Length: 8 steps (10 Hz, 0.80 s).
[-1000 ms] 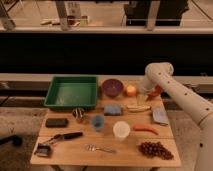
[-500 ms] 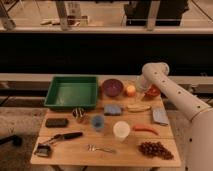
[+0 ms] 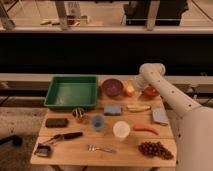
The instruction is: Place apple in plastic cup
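Yellow-orange with a red blush, the apple (image 3: 129, 90) sits near the far edge of the table (image 3: 75, 150), just beside the purple bowl (image 3: 112, 87). Over the last second the arm has swung left, bringing the tool (image 3: 136, 85) right next to the fruit; it is open. I judge the grasp is about to begin. Being round, the apple shows no long axis. The plastic cup (image 3: 98, 121) stands upright, well apart, mouth up, its long axis vertical.
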### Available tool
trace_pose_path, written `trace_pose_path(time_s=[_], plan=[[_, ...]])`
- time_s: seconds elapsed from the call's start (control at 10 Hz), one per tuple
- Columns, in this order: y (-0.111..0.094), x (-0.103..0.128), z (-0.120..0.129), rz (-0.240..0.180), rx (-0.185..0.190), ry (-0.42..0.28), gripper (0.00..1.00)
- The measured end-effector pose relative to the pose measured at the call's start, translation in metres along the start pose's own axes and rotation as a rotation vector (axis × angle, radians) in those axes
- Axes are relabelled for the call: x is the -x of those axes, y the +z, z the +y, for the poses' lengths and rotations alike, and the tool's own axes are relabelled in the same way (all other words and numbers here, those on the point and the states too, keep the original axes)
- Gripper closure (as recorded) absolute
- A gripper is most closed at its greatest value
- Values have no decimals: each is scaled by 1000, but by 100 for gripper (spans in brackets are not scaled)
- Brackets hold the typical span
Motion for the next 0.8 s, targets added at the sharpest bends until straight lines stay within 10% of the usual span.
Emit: trace_pose_path(time_s=[0.8], plan=[[26,-43,-16,51,3,57,20]])
